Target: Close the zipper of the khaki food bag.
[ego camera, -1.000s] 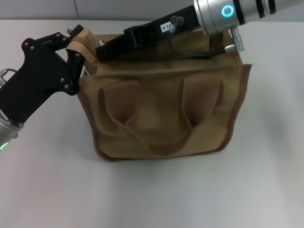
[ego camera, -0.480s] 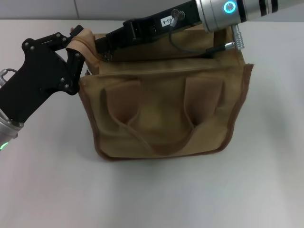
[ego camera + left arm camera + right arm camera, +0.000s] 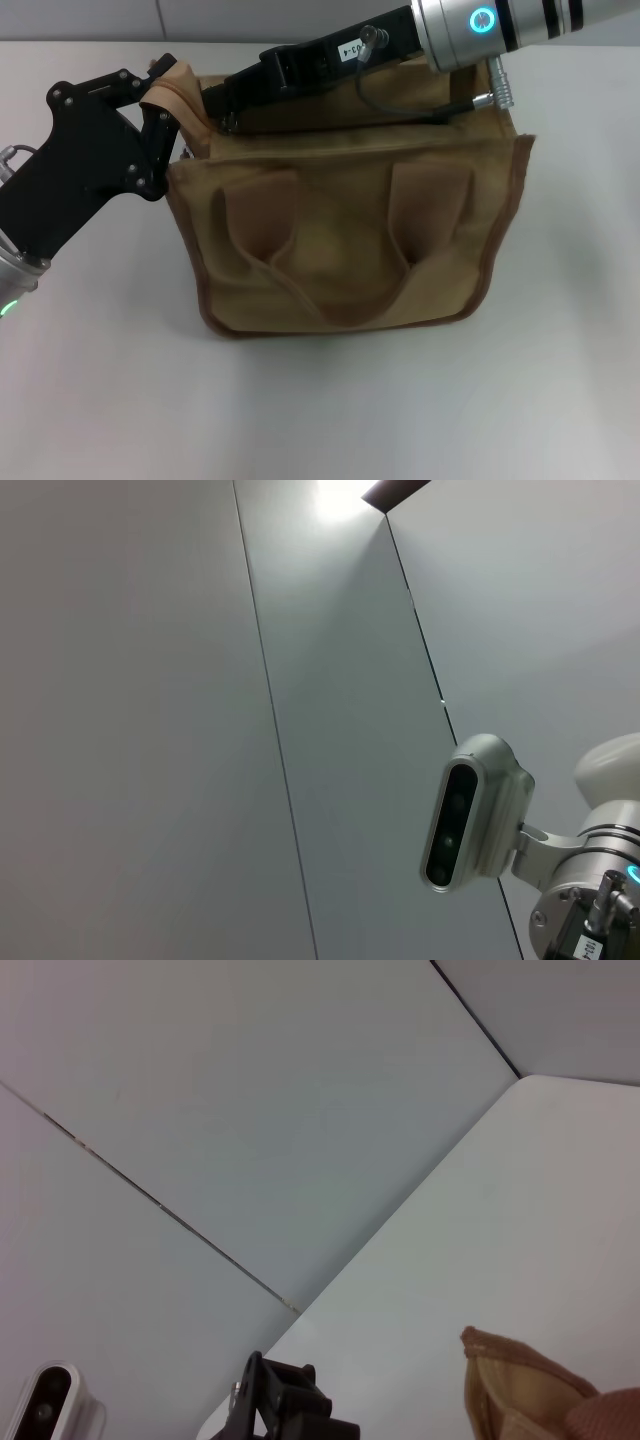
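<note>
The khaki food bag (image 3: 340, 240) stands in the middle of the white table in the head view, its loop handle (image 3: 345, 295) hanging down the near side. My left gripper (image 3: 160, 100) is at the bag's top left corner, shut on the zipper's tan fabric tail (image 3: 172, 88). My right gripper (image 3: 215, 103) reaches across the bag's top from the right, its tip at the left end of the zipper track next to the tail. The slider is hidden under it. The tail also shows in the right wrist view (image 3: 520, 1385).
The white table (image 3: 330, 400) spreads around the bag. A grey cable (image 3: 420, 112) from the right arm hangs over the bag's top. The left wrist view shows only the wall and part of my right arm with its wrist camera (image 3: 475, 825).
My right gripper has barely moved. The left gripper and the bag have stayed put.
</note>
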Motion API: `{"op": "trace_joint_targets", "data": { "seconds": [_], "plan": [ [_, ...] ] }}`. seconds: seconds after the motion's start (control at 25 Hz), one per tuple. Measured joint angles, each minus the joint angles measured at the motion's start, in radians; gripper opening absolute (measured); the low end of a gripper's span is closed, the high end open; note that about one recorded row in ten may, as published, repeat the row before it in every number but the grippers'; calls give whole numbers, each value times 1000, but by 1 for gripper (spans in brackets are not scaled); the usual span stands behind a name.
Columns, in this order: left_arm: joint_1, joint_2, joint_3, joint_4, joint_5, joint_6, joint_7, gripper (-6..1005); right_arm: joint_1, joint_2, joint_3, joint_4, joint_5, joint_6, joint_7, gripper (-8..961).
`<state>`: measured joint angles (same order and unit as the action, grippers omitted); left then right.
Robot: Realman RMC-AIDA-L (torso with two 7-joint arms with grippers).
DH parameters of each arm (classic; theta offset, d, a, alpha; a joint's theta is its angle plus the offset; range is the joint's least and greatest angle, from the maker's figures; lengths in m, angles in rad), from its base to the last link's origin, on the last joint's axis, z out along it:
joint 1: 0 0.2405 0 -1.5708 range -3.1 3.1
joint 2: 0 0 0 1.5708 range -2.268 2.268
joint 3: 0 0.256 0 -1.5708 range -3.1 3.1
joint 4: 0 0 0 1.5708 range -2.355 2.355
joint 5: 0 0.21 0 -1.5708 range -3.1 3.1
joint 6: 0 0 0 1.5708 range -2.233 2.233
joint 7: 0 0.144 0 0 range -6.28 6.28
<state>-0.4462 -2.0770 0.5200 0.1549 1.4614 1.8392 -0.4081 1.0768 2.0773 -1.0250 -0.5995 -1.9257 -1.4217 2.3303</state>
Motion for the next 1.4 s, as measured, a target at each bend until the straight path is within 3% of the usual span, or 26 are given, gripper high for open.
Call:
{"op": "trace_joint_targets", "data": {
  "seconds": [0.56, 1.16, 1.4],
  "plan": [
    [11, 0, -1, -7, -1, 4, 7, 33, -30, 1, -1, -14, -1, 4, -59, -2],
    [31, 5, -60, -9, -5, -111, 8, 34, -249, 1, 8, -206, 105, -46, -150, -3],
    [43, 7, -73, -4, -6, -115, 4, 35, -301, -1, 65, -223, 108, -65, -199, -2]
  ]
}}
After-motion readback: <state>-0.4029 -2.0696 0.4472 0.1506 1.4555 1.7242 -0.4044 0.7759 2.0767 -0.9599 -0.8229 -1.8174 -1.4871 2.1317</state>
